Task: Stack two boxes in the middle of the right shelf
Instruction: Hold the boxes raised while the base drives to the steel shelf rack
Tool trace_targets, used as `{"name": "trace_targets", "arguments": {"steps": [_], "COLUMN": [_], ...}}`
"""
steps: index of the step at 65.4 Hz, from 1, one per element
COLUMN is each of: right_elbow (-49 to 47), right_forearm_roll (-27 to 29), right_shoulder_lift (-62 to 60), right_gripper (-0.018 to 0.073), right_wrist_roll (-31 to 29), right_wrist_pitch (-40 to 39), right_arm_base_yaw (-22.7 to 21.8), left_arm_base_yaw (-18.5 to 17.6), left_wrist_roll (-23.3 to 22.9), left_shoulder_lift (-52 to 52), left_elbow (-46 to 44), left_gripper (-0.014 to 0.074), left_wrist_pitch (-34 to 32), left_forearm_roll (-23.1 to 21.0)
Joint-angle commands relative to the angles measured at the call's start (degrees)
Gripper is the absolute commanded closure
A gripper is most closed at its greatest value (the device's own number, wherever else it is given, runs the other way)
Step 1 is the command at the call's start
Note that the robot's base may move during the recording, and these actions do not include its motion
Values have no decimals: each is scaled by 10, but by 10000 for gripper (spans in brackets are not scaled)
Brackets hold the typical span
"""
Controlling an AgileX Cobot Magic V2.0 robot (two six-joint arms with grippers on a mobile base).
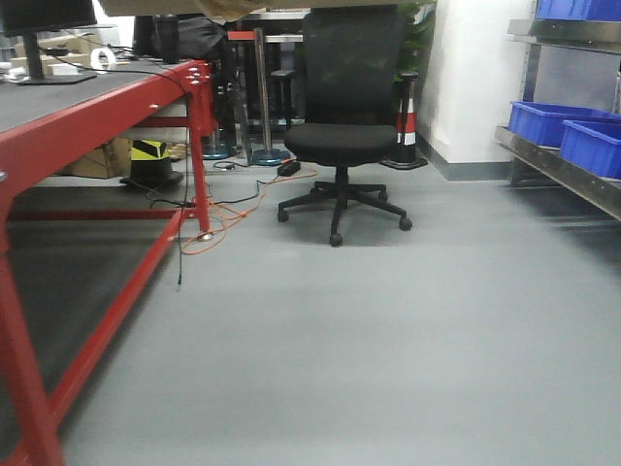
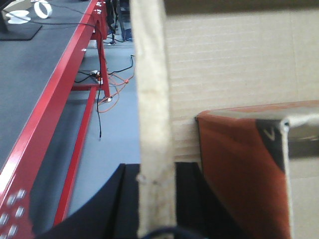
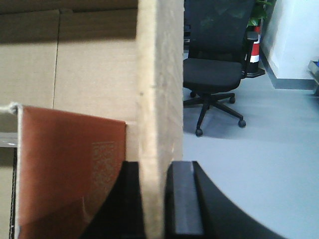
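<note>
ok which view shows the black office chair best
The exterior front-facing view: the office chair shows whole, backrest to wheeled base. The right wrist view has it partly hidden behind the cardboard box; the left wrist view shows none of it.

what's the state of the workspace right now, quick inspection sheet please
surface: grey floor, smooth
job's things: large box gripped by two opposite walls; smaller box sits between those walls; shelf at right
clutter: blue bins on the shelf; black office chair mid-floor
grippers: left gripper and right gripper each shut on a cardboard wall
cables: orange cable looped beside the table leg
surroundings: red table at left; striped cone by the wall
</note>
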Motion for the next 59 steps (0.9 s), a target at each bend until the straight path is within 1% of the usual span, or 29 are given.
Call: {"name": "trace_targets", "arguments": {"steps": [1, 59], "right_elbow": [-9, -9], "right_forearm_roll": [-2, -2], "right_shoulder_lift": [-12, -12], "right_gripper": [711, 711], "right_wrist_roll": [2, 2], "right_wrist_pitch": [-52, -52], "right_arm_base_yaw": [-1, -1], "left_arm_base_yaw": [1, 1], "left_wrist_roll": [1, 1], "left_shoulder_lift": [-4, -4], "left_elbow": [-5, -5], "left_gripper": [708, 708], "left_wrist_pitch": [-23, -23], "left_forearm_roll": [10, 12]}}
